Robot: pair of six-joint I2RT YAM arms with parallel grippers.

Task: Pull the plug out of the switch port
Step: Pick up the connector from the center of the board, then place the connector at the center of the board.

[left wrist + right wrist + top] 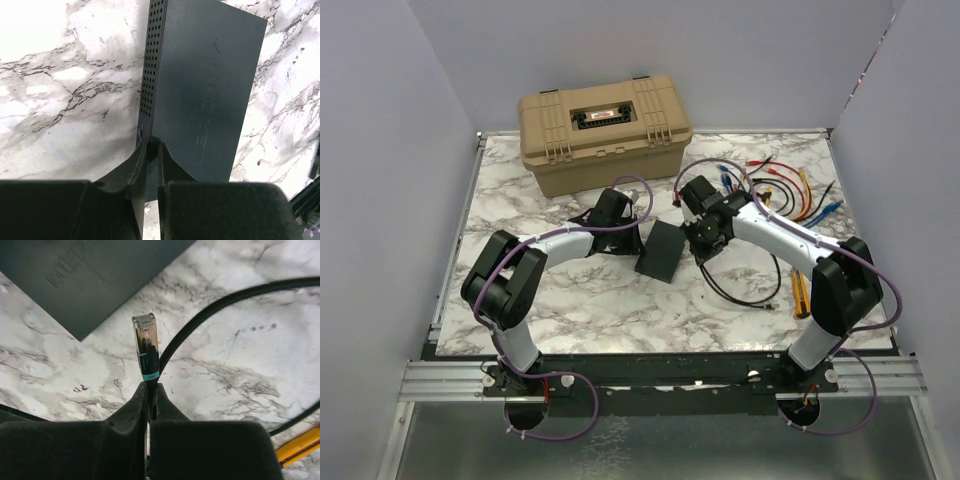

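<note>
Both arms bow inward from the near edge. At table centre, the left gripper (151,150) pinches the left edge of the switch (200,85). Just right, the right gripper (150,387) clamps the plug (146,340), apart from the switch.

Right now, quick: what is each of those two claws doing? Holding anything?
Left gripper: closed on the edge of the switch.
Right gripper: closed on the plug, which sits clear of the switch.
</note>
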